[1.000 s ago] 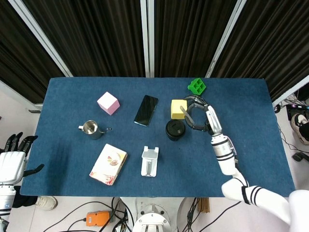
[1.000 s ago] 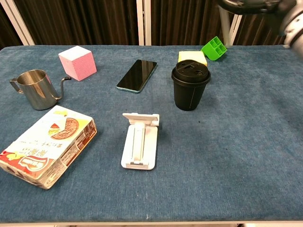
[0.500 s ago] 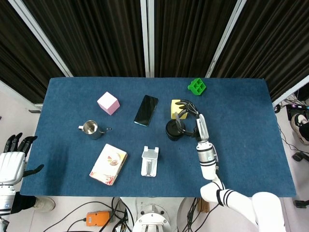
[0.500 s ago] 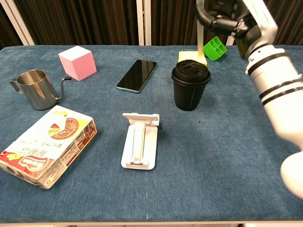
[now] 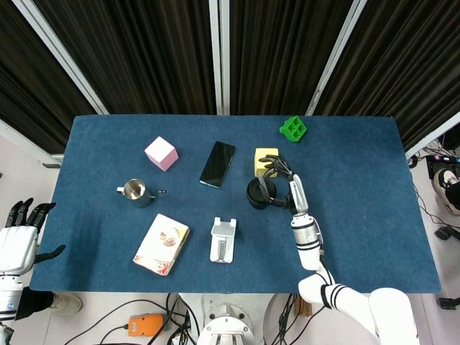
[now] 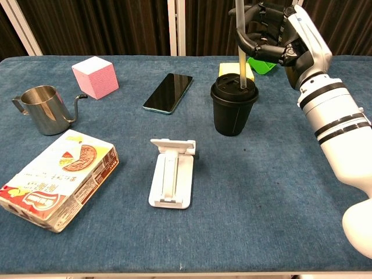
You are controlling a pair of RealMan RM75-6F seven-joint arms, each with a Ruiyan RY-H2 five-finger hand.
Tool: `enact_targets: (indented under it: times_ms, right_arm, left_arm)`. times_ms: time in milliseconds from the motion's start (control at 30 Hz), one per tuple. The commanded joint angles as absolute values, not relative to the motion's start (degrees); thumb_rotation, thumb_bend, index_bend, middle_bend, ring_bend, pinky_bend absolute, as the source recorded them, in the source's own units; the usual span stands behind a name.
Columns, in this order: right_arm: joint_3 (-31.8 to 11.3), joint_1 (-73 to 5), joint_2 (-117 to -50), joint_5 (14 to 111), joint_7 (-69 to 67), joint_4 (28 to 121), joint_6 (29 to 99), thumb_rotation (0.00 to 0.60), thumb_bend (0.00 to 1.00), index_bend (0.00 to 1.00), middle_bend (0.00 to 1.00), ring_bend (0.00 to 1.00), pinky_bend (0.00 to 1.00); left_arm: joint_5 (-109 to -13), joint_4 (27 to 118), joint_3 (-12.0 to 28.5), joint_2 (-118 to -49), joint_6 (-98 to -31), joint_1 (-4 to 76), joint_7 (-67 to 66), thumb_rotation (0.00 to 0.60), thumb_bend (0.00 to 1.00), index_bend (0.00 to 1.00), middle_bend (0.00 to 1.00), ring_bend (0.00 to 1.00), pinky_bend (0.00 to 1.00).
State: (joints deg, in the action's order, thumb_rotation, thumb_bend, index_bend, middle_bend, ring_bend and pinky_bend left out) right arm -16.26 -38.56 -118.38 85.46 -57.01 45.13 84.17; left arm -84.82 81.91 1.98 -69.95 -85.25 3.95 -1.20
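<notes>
The right hand is hovering above the black lidded coffee cup, and its fingers are curling around a pale yellow straw, clamped on it near its upper part. The straw is standing nearly upright, its lower end reaching down to the cup's lid directly beneath the fingers; whether it is entering the lid's opening is too fine to tell. In the head view the same hand is sitting right over the cup, covering part of it.

Just behind the cup, on the far side of the fingers, a yellow block is lying on the blue worktop. A green slotted block is sitting farther back, partly hidden behind the hand in the chest view. To the left of the fingers a dark smartphone is lying flat, and beyond it a pink cube and a steel pitcher with a thin spout. Nearer the robot, a white folding phone stand is lying on the cloth, with a snack box well off to its left.

The left hand is hanging off the worktop's left edge, well apart from everything, its fingers spread and holding nothing.
</notes>
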Motion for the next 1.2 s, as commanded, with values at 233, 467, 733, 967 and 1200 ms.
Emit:
enact_targets:
  times_ms: [233, 467, 733, 967, 1200]
  right_arm:
    - [-15.92, -38.78, -118.78, 85.43, -57.54, 44.42, 83.43, 0.600, 0.57, 0.69, 0.37, 0.25, 0.35]
    - [-14.98, -38.87, -118.81, 86.09, -59.13, 43.68, 82.96, 0.600, 0.57, 0.55, 0.35, 0.18, 0.26]
    - [-13.92, -38.41, -118.75, 87.06, -59.84, 42.85, 84.07, 0.600, 0.57, 0.26, 0.26, 0.09, 0.14]
    - [-12.86, -37.68, -114.05, 89.61, -55.98, 44.27, 87.51, 0.600, 0.57, 0.23, 0.24, 0.08, 0.12]
    - [-9.74, -33.81, -93.37, 90.63, -27.97, 58.23, 84.27, 0.600, 0.48, 0.23, 0.24, 0.08, 0.14]
  left_arm:
    - [-84.69, 81.72, 1.99, -70.11, -84.97, 4.03, -1.18, 0.600, 0.03, 0.15, 0.17, 0.00, 0.00]
    - [-84.70, 81.45, 2.10, -70.21, -84.97, 4.11, -1.01, 0.600, 0.03, 0.15, 0.17, 0.00, 0.00]
    - [-84.77, 81.24, 2.16, -70.27, -85.07, 4.14, -1.01, 0.600, 0.03, 0.15, 0.17, 0.01, 0.00]
    - [-85.01, 81.39, 2.12, -70.06, -84.78, 4.42, -0.91, 0.600, 0.03, 0.15, 0.17, 0.00, 0.00]
    - [-84.69, 81.32, 2.43, -70.05, -84.31, 4.77, -0.37, 0.600, 0.03, 0.15, 0.17, 0.00, 0.00]
